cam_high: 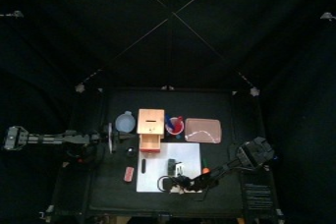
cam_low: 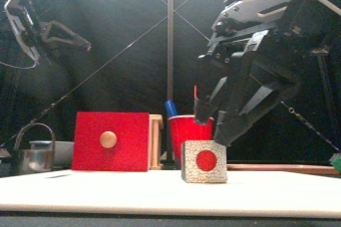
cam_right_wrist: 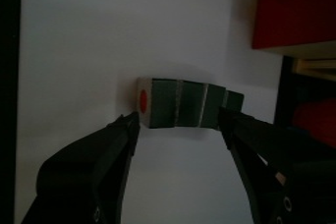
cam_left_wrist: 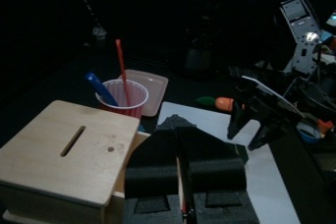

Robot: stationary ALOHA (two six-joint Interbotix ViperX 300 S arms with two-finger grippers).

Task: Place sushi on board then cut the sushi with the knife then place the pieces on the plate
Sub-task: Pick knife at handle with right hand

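Note:
The dark green sushi roll (cam_right_wrist: 191, 105), with an orange-red end, lies on the white cutting board (cam_right_wrist: 79, 61). In the front view the roll (cam_low: 204, 161) stands back from the board's front edge. My right gripper (cam_right_wrist: 184, 128) is open just above it, one jaw on either side and neither pressing it. The right arm (cam_low: 253, 52) comes down steeply from the right. The red cup (cam_left_wrist: 125, 95) holds a blue and a red knife. The pink plate (cam_high: 203, 130) lies at the back right. My left gripper (cam_left_wrist: 184, 184) is shut and holds nothing, beside the wooden box (cam_left_wrist: 66, 154).
The wooden box with its red drawer front (cam_low: 114, 141) stands behind the board. A blue-grey bowl (cam_high: 125, 123) is left of it. A metal pot (cam_low: 38, 155) sits at the far left. A small reddish thing (cam_high: 129, 173) lies left of the board.

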